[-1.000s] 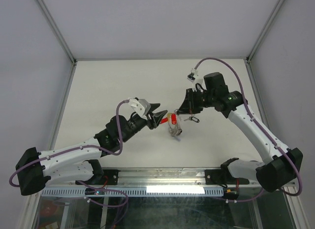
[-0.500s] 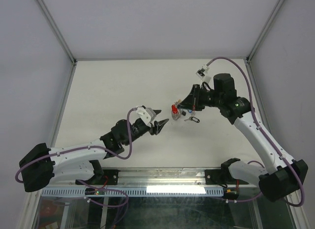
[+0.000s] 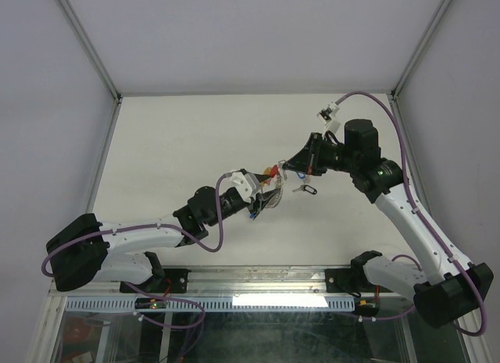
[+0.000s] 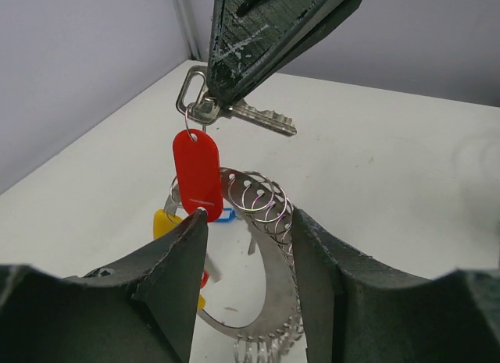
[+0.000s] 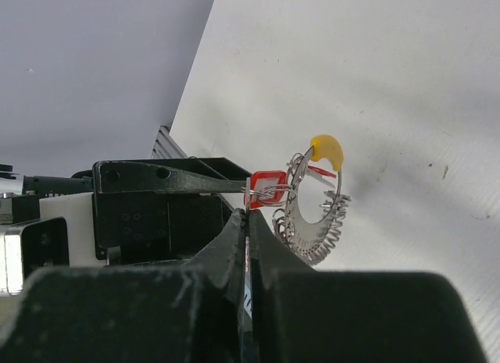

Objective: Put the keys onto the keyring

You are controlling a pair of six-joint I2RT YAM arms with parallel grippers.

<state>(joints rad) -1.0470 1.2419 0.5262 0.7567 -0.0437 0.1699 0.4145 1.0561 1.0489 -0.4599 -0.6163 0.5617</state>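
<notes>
My right gripper [image 5: 246,215] is shut on a silver key [image 4: 262,117], seen edge-on between its fingers. The key's red tag [image 4: 197,172] hangs from a small loop just past the tips. The keyring [image 4: 273,300], a silvery crescent hoop with several small loops and a yellow section [image 5: 328,151], stands upright close behind the tag. My left gripper [image 4: 246,222] is open, one finger on each side of the keyring, and its left finger touches the red tag. In the top view the left gripper [image 3: 262,199] and the right gripper [image 3: 287,169] meet at mid-table. I cannot tell what supports the keyring.
A key with a black tag [image 3: 307,189] lies on the white table [image 3: 172,144] just right of the grippers. A blue tag [image 4: 226,215] shows behind the keyring. Grey walls and metal posts enclose the table on three sides.
My left arm drew back, then reached forward and right until its open fingers straddled the keyring. My right gripper moved slightly up with the key and red tag.
</notes>
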